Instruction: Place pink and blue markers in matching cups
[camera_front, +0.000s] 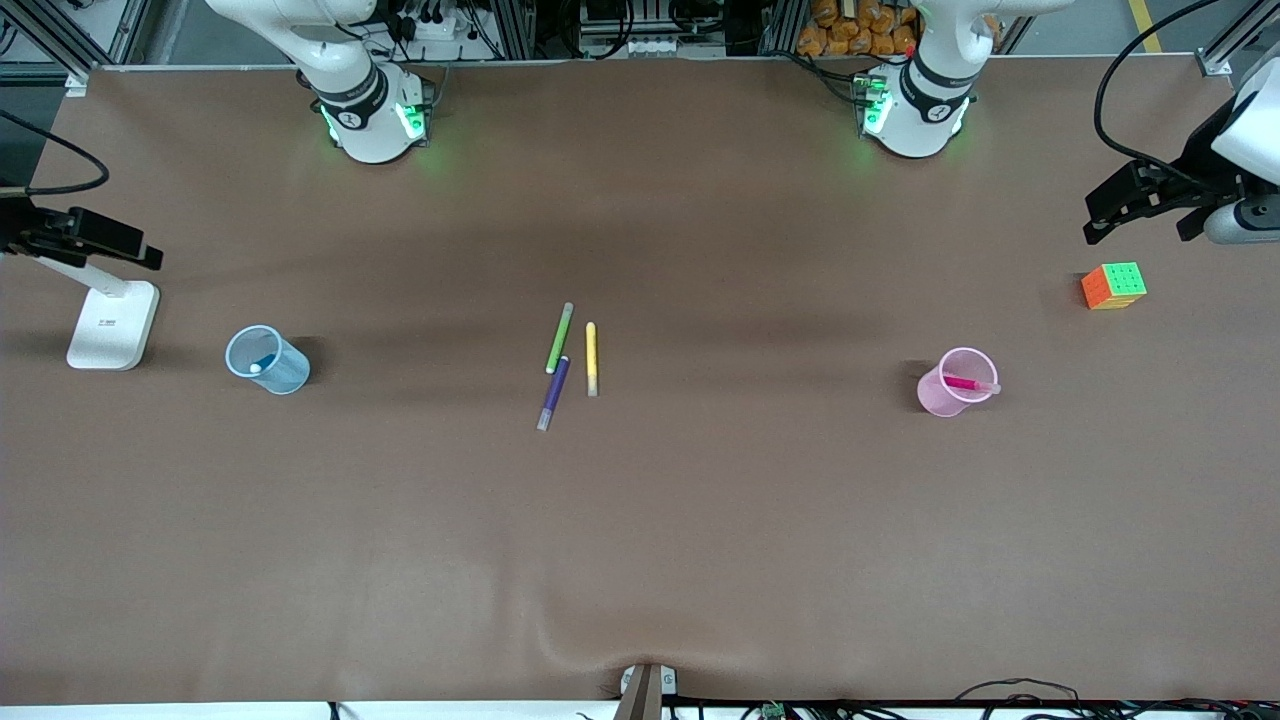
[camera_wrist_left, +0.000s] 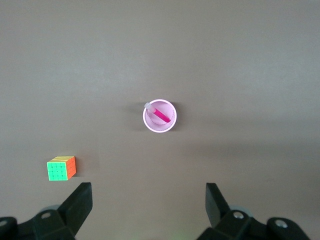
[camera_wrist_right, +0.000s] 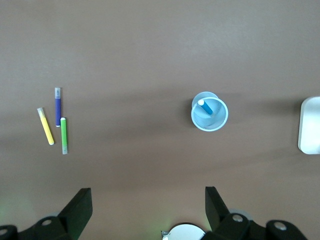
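Task looks done. Blue cup (camera_front: 267, 360) toward the right arm's end of the worktop (camera_front: 640, 540) has the blue marker (camera_wrist_right: 206, 106) inside, white tip up. Mid-worktop lie the leftover green pen (camera_front: 559, 338), purple pen (camera_front: 553, 393) and yellow pen (camera_front: 591, 358), slim plastic sticks. Pink cup (camera_front: 955, 383), translucent, round, holds the pink marker (camera_front: 970, 384) leaning on the rim. Both arms wait: right gripper (camera_wrist_right: 148, 200) high over the blue cup area, left gripper (camera_wrist_left: 148, 197) near the puzzle cube (camera_front: 1113, 286), jaws of both spread wide, empty.

Pink marker (camera_front: 966, 383) in pink cup (camera_front: 944, 398), blue cup (camera_front: 275, 370)
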